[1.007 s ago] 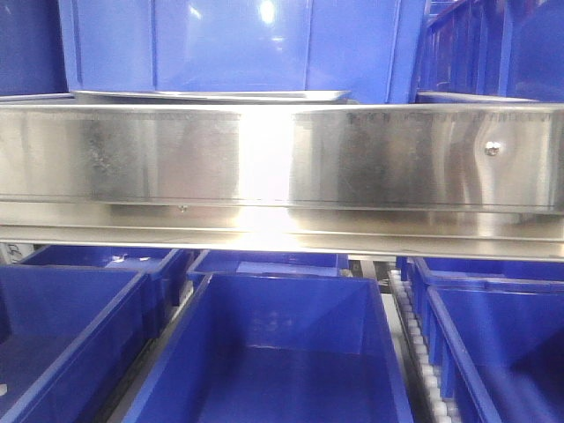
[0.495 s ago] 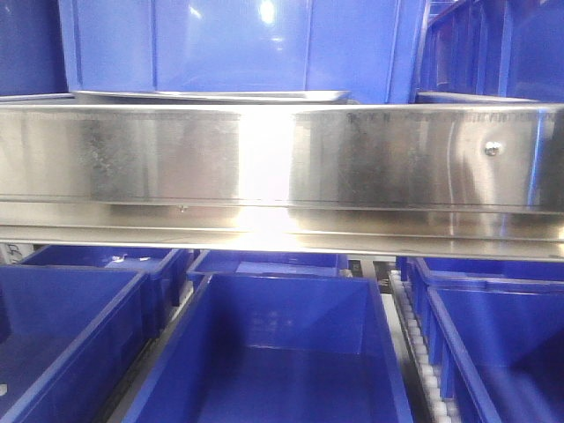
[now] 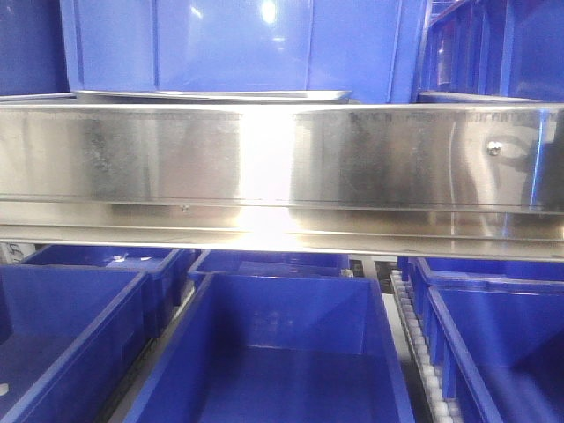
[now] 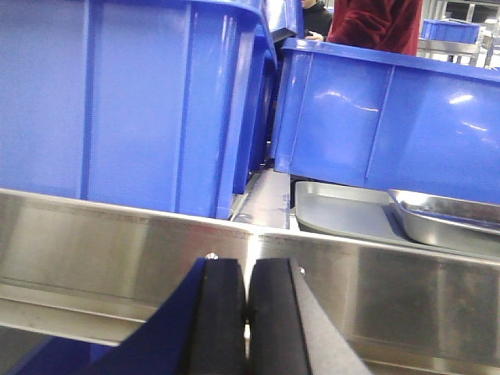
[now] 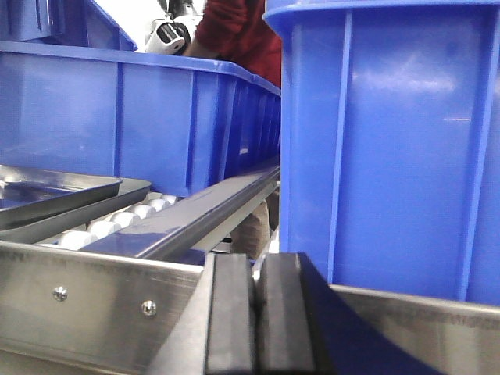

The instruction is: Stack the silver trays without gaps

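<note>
We have the silver trays (image 4: 437,215) up on the shelf, behind the brushed-steel front band (image 3: 282,159). In the left wrist view there are two of them: a shiny pan lying askew in a duller, flatter one, so they are not yet seated flush. From the front only a thin strip of rim (image 3: 211,95) shows above the band, with a blue bin (image 3: 229,44) right behind it.

Our left gripper (image 4: 247,320) sits low in front of the band, its black pads pressed together with nothing between them. The trays lie up, beyond and to its right. Our right gripper (image 5: 255,328) is likewise closed on nothing, and from there the trays (image 5: 55,195) lie up and off to the left, resting on white rollers (image 5: 117,219).

So the trays sit between our two arms, over the band. Their long axis seems to run along the shelf, though the views cut them short. The left arm looks a touch nearer, we judge. Both must rise over the band first.
</note>
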